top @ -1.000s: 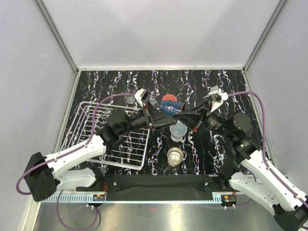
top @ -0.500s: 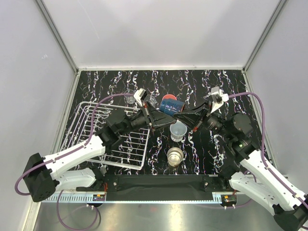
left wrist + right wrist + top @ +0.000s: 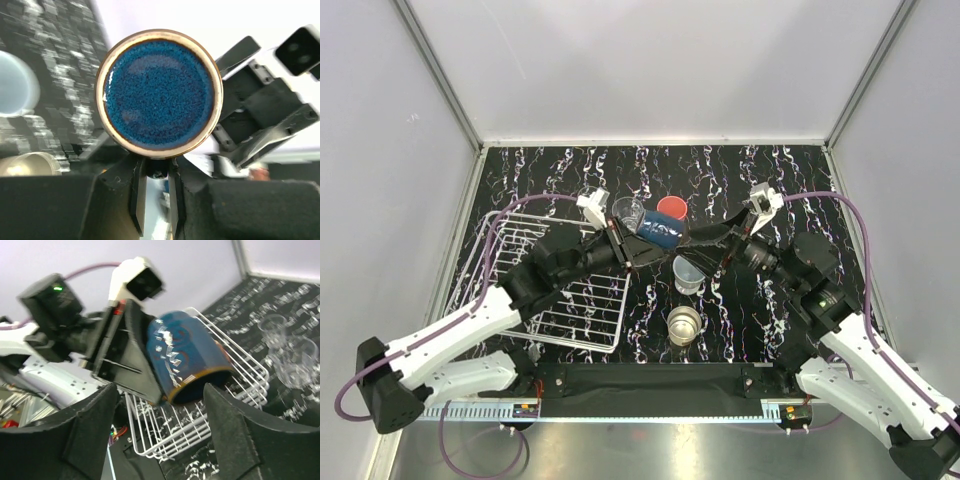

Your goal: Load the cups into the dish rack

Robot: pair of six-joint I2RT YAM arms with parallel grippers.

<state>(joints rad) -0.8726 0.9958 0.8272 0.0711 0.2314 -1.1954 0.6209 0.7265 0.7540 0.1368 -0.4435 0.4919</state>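
Above the table's middle, top view: dark blue cup [image 3: 662, 234] was held off the surface, tipped on its side, in the left gripper [image 3: 638, 240]. The jaws were narrow and pinched on the cup's handle at its 6 o'clock side.

Left wrist view: the cup's [image 3: 159, 94] round blue face with a brown ring filled the frame just above the close-set fingers [image 3: 137, 187]. I could not tell whether this was the mouth or the base.

The right gripper [image 3: 705, 252] stood at the cup's 3 o'clock, jaws wide. In its own view the two pads [image 3: 87, 435] flanked the cup [image 3: 187, 360] but stood clear of it, gripping nothing.

Step in hand, as I judged it: a mid-air pass of the cup, with the left arm alone now carrying it.

The dish rack [image 3: 582, 344] lay at the cup's 8 o'clock, near, with an orange cup partly seen in it.

Next move would call for:
- the right arm to back off toward 3 o'clock
- the left arm to swing the cup toward 8 o'clock over the wires, right it, lower it, then open

Waiting on the table:
- coral-red tumbler [image 3: 671, 207] at 12 o'clock, just beyond the cup
- a clear glass [image 3: 628, 211] at 11 o'clock
- pale mug [image 3: 690, 272] at 5 o'clock
- beige cup [image 3: 684, 323] at 6 o'clock, nearer the bases
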